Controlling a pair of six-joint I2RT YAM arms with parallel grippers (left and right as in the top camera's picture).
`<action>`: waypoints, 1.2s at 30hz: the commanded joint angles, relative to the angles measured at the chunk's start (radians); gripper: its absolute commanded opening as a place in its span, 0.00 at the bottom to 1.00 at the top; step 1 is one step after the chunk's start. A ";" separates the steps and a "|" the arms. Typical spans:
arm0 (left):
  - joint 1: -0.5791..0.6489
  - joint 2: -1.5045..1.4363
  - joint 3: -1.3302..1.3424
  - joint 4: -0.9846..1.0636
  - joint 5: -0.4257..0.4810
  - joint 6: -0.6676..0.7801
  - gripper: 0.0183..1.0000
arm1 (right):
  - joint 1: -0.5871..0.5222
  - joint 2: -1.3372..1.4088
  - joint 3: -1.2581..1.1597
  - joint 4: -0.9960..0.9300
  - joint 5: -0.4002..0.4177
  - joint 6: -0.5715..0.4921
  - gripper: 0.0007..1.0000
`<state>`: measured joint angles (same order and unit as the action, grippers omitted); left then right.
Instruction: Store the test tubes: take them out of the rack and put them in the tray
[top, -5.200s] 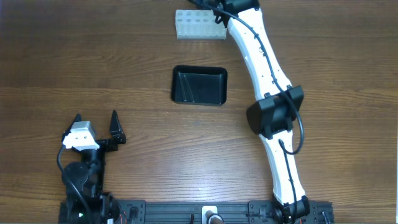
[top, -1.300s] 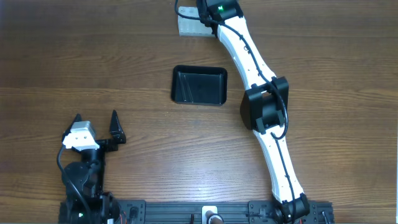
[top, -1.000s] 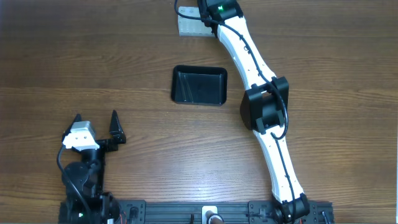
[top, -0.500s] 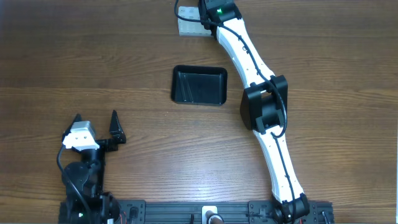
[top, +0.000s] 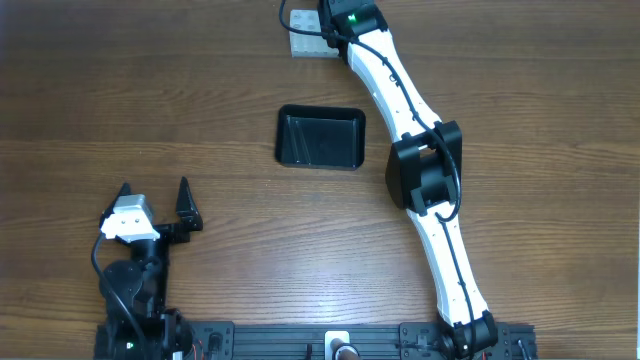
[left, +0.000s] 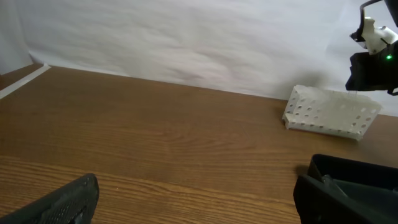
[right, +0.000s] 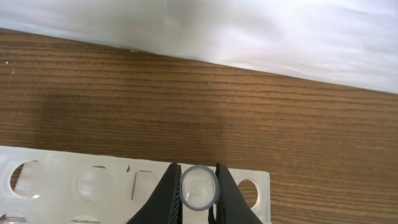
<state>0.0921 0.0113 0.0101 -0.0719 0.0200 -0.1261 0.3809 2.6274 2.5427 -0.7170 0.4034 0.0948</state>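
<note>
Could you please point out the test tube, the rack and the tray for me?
test tube (right: 199, 188): right wrist view, its round mouth.
rack (left: 333, 115): left wrist view, its holed face.
tray (top: 320, 140): top view, its bare floor.

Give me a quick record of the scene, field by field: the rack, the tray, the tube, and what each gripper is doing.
rack: white, far side of the table, beneath the right gripper
tray: black, mid-table, between the rack and the arm bases
test tube: upright between the right gripper's fingers, over the rack
right gripper: shut on the test tube
left gripper: open, near its own base, apart from rack and tray
task state: held tube not yet in the tray
</note>
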 joint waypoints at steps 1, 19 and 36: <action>0.005 -0.002 -0.004 -0.004 0.014 0.014 1.00 | -0.002 -0.040 -0.004 0.003 0.010 -0.003 0.06; 0.005 -0.002 -0.004 -0.004 0.013 0.014 1.00 | 0.016 -0.139 -0.003 -0.003 0.013 -0.003 0.05; 0.005 -0.002 -0.004 -0.004 0.013 0.014 1.00 | 0.080 -0.361 -0.003 -0.216 0.004 0.092 0.06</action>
<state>0.0921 0.0109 0.0101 -0.0719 0.0200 -0.1261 0.4362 2.3161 2.5355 -0.8932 0.4034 0.1257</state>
